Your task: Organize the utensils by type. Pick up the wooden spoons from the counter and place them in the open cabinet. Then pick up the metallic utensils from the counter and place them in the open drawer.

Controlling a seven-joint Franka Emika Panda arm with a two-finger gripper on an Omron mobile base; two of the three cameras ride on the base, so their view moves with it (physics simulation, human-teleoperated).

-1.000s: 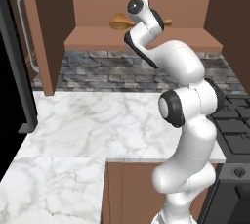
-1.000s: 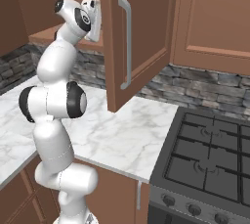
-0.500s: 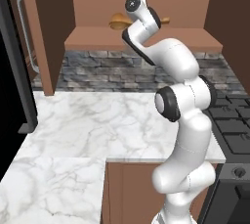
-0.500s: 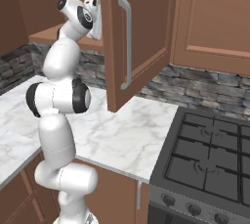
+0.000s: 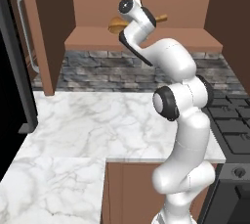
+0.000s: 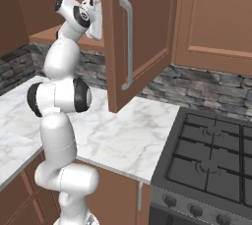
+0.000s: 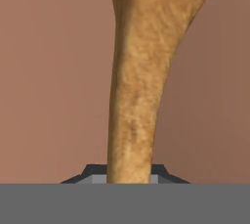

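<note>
Currently, by item:
Wooden spoon: the golden-brown wooden spoon [image 7: 134, 86] is up inside the open cabinet [image 5: 146, 42], its bowl and handle end poking out either side of the hand in the left base view, over the bare shelf; contact with the shelf can't be told.
Gripper: the gripper [image 7: 128, 176] has its jaws closed on the spoon's handle, which runs up from between the dark tips toward the widening bowl.
Why held so: gripped by the handle, probably so the spoon goes in sideways and can be laid flat.
Arm: reaches high from the base, wrist bent into the cabinet beside the open door [image 6: 135, 42].
Counter: the marble counter [image 5: 97, 125] lies below.
Stage: likely just before release.
</note>
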